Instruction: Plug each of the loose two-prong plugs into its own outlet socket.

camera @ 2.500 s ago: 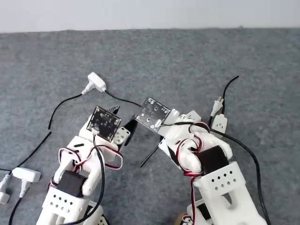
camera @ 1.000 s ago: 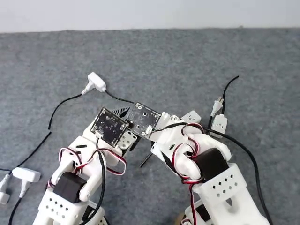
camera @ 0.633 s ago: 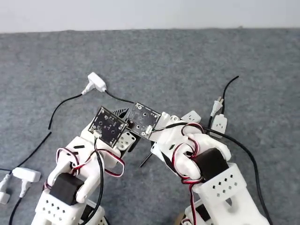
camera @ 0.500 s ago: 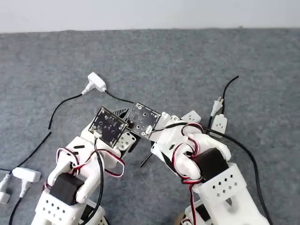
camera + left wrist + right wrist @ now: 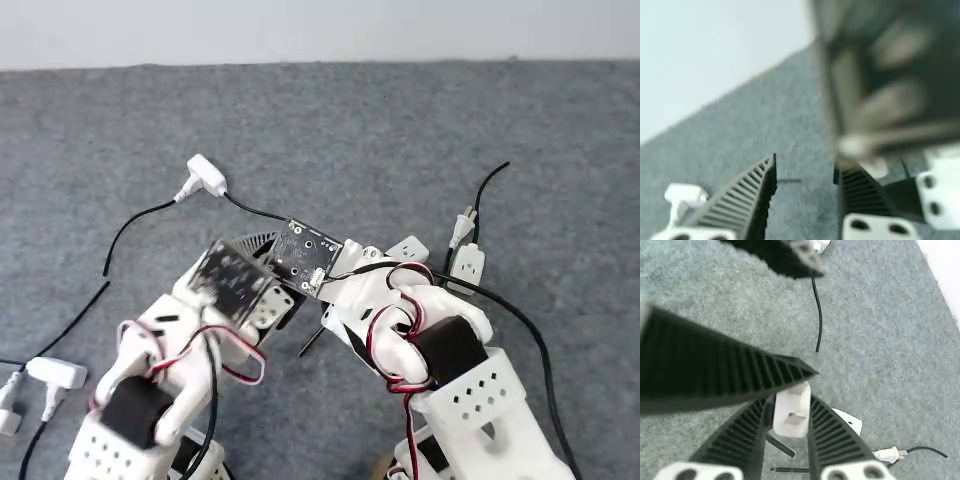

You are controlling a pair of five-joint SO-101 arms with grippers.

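Clamped between the jaws of the right pincer (image 5: 790, 407): a white block (image 5: 791, 417), lifted clear of the grey tabletop (image 5: 880, 340). Slotted face turned back toward the wrist; hard to say whether plug half or socket half. Right across the front of that pincer, close over the block's top, one ribbed black finger (image 5: 715, 372) of the left pincer (image 5: 805, 167). Left pincer about half open, nothing in the gap but bare tabletop.

Just off one side of the right pincer, flat on the tabletop, a white piece (image 5: 847, 422), probably a socket. A little farther out, a pronged plug (image 5: 887, 455) with prongs bare, so not plugged in. Straight ahead of the right pincer, a black cable (image 5: 817, 315) leading away to another white plug (image 5: 205, 178), well ahead of both pincers. Far back behind the left pincer, near that arm's base, one more white adapter (image 5: 55, 373) lying loose.

Judging by this: a pairing in hand, at the stage of bringing two halves together, with one half secured and the partner half not yet gripped. Seemingly either a pass of the block to the left pincer or a fetch of a mate for it; cannot tell which. Called for next: closing the left pincer on a definite piece, squaring prongs to slots, then pushing straight along the prong line while holding the block rigid. Worth watching: pincers crowded together, little room to turn, and trailing cables liable to drag or snag.
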